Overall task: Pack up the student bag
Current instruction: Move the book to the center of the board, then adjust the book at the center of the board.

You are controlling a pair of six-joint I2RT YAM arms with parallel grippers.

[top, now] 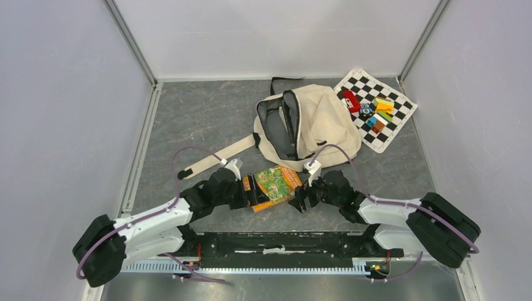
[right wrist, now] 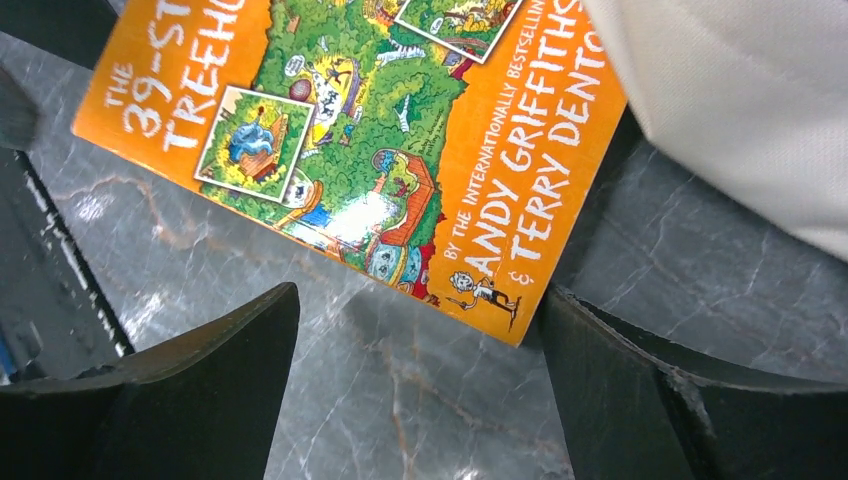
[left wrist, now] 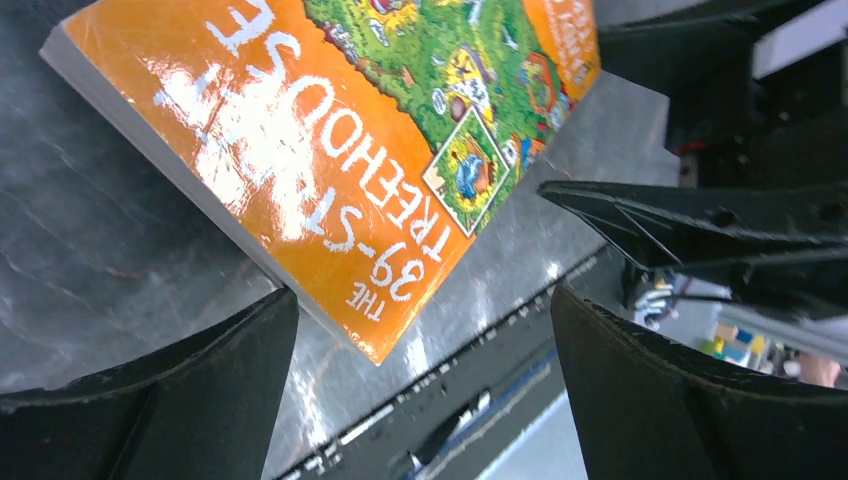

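Your left gripper and right gripper are both wide open and hold nothing. The student bag lies just behind them, and I think its mouth is open. It is soft and floppy, so grab its firmer zipper edge. The orange book lies between your grippers. A checkered mat sits beside the bag.

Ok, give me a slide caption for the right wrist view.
Open right gripper framing a corner of the orange paperback on the grey table, cream student bag beside it.
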